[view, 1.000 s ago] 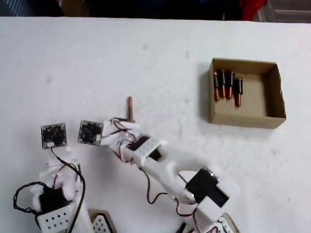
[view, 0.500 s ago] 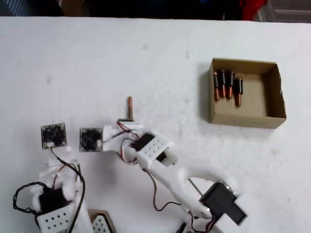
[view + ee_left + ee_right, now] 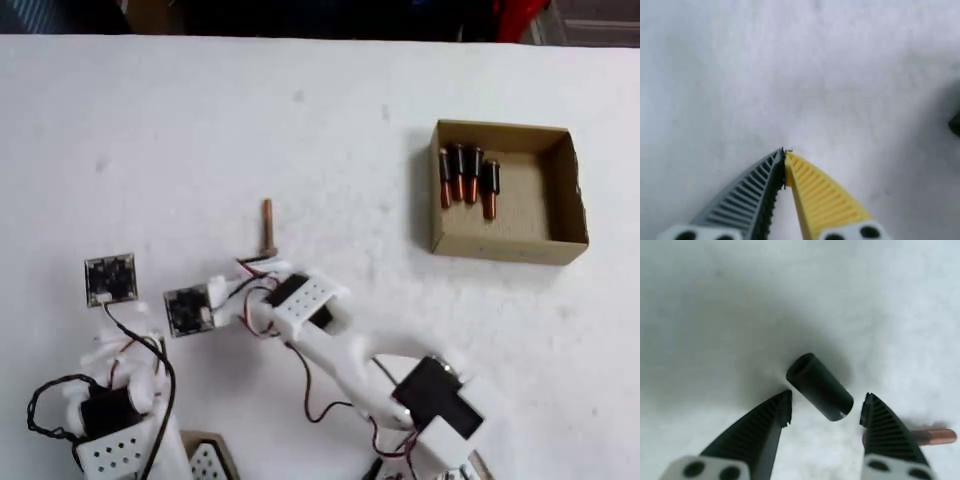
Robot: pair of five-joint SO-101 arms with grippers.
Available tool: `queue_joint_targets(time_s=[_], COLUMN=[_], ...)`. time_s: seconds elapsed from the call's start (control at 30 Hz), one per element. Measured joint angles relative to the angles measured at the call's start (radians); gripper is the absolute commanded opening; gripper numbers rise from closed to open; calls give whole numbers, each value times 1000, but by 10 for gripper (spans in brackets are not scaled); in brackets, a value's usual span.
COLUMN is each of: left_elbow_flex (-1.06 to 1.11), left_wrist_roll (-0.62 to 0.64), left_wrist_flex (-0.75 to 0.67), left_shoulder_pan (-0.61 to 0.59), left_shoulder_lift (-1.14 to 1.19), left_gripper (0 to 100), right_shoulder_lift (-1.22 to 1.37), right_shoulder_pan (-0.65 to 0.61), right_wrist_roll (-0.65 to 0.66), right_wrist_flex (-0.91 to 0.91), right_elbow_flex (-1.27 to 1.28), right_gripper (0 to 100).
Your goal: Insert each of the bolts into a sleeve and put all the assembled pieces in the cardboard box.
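While the right tool [image 3: 826, 411] hung low with its fingers spread, a black sleeve [image 3: 819, 386] lay on the white table [image 3: 300, 110] between their tips and just past them. A copper bolt [image 3: 268, 225] lay near the arm at twelve o'clock. Toward two o'clock on the table sat the cardboard box [image 3: 560, 247], with four assembled pieces [image 3: 468, 178] side by side inside. At seven o'clock, the left tool [image 3: 785, 156] was pressed together, holding nothing.
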Motion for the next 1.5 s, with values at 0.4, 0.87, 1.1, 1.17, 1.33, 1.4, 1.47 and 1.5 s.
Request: queue_joint_targets(time_s=[0.4, 0.87, 1.1, 1.17, 1.33, 1.4, 1.47, 1.5], left_elbow_flex=[0, 0, 0, 0, 0, 0, 0, 0], left_wrist_roll=[0, 0, 0, 0, 0, 0, 0, 0], left_wrist_flex=[0, 0, 0, 0, 0, 0, 0, 0], left_shoulder_pan=[0, 0, 0, 0, 0, 0, 0, 0], left_shoulder_lift=[0, 0, 0, 0, 0, 0, 0, 0], left_gripper=[23, 23, 23, 23, 23, 23, 23, 23], right_shoulder_lift=[58, 60, 60, 60, 60, 60, 20, 2], right_shoulder_pan=[-2, 8, 20, 29, 46, 46, 46, 49], right_wrist_roll=[60, 63, 63, 63, 63, 63, 63, 61], right_wrist_flex=[0, 0, 0, 0, 0, 0, 0, -2], right_elbow_flex=[-44, -51, -54, -54, -54, -52, -29, -17], right_gripper=[110, 18, 17, 17, 17, 17, 17, 17])
